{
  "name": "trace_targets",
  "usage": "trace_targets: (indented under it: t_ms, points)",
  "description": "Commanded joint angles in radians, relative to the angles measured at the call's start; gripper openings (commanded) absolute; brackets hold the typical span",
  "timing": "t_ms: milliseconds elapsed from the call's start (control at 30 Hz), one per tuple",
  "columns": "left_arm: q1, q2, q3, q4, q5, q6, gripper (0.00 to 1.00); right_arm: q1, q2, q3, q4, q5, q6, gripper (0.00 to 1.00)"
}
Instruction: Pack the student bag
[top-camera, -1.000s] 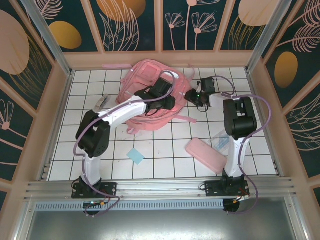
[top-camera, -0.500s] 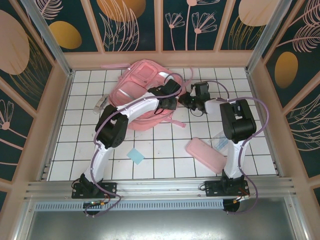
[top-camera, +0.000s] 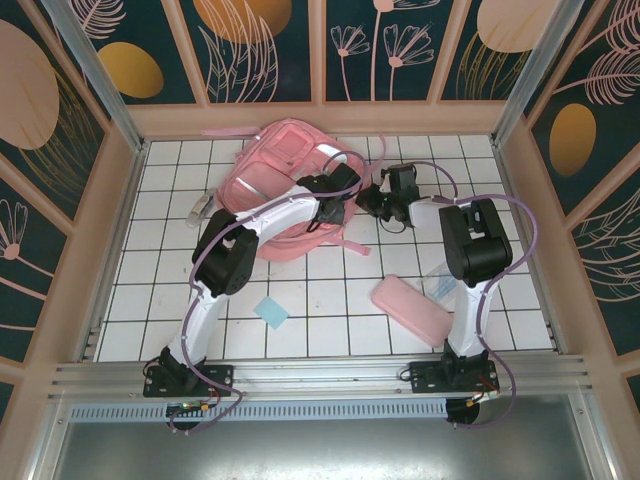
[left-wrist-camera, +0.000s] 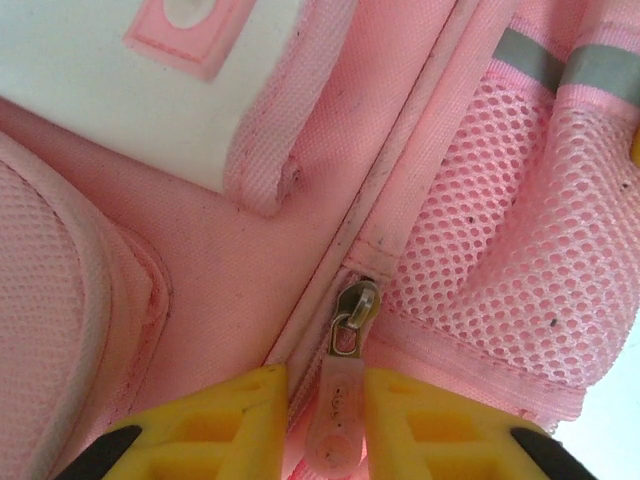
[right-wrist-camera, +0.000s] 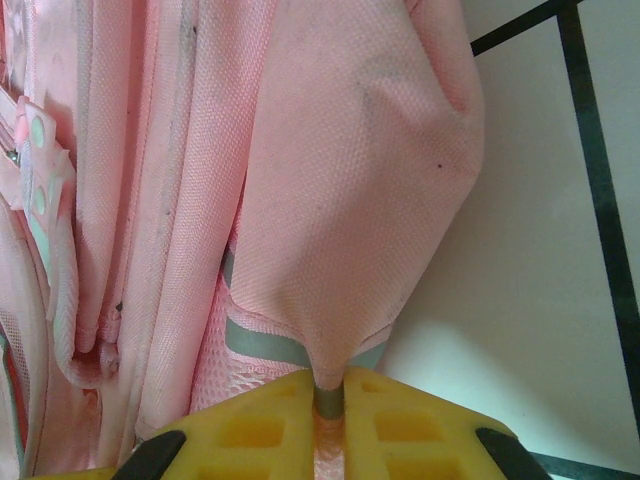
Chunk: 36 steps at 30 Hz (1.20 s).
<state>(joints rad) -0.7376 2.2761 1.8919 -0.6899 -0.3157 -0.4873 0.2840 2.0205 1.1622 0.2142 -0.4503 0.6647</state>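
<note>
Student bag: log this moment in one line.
student bag: on tiled table | left claw: part open around zip pull | right claw: shut on bag fabric | pencil case: outside bag

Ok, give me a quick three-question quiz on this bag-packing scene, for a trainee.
1. True or false: the left hand is shut on the zip pull of the student bag.
2. The right hand grips: A) bag fabric, B) a cable, C) nothing.
3. Fill in: the loose paper square is coloured ___.
Key: 1 false; 2 A; 3 blue.
</note>
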Motion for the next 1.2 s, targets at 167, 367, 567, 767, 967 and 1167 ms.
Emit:
trace_targets:
  t_ms: [167, 367, 567, 767, 967, 1167]
  points:
    - [-0.005, 0.042, -0.013, -0.028, 0.050, 0.008, 0.23, 0.010, -0.012, 0.046, -0.007, 0.004, -0.012, 0.13]
    - [-0.004, 0.068, -0.057, -0.055, 0.031, 0.004, 0.34, 0.010, -0.008, 0.056, -0.008, 0.017, -0.014, 0.13]
    - [-0.004, 0.117, -0.053, -0.051, 0.074, 0.004, 0.33, 0.025, 0.017, 0.076, -0.007, 0.033, -0.007, 0.20]
    - [-0.002, 0.144, -0.063, -0.047, 0.091, 0.011, 0.11, 0.050, 0.071, 0.101, -0.003, 0.047, 0.013, 0.32]
    - [0.003, 0.103, -0.061, -0.061, 0.038, 0.027, 0.00, 0.052, 0.103, 0.112, -0.009, 0.080, 0.030, 0.20]
    - [0.005, 0.048, -0.013, -0.133, -0.002, 0.085, 0.00, 0.041, 0.101, 0.112, -0.003, 0.152, 0.047, 0.00]
